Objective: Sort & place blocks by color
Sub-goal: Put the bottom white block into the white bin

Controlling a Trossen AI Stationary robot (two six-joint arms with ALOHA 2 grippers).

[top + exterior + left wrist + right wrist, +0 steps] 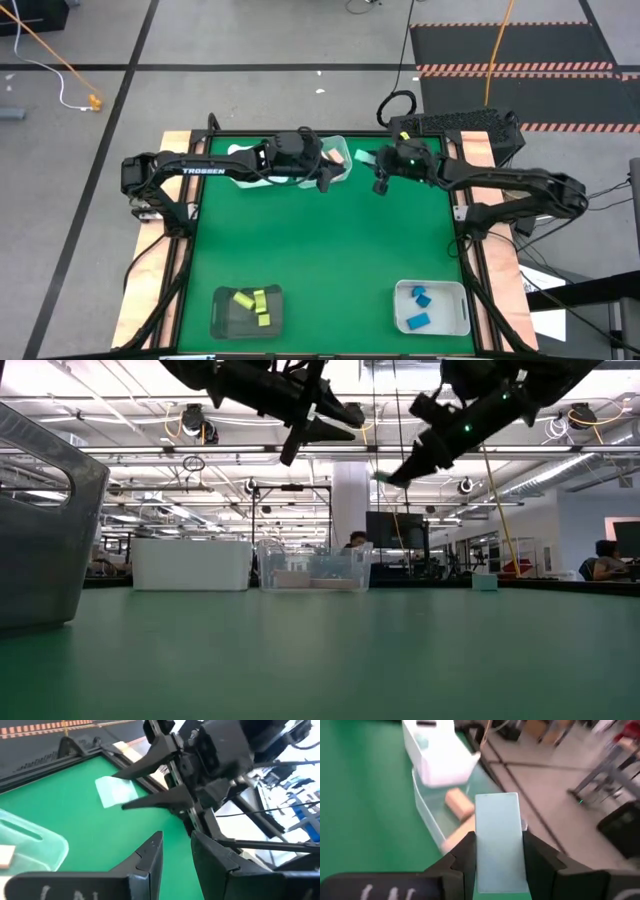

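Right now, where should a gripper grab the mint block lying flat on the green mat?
Pinch the mint block across its two long sides, coming straight down from above. It lies flat on the mat, longer than wide, with nothing on top.

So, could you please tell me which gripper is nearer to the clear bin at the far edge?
Left. The left gripper hangs right beside the clear bin; the right gripper, holding a mint-teal block, is farther off to its right.
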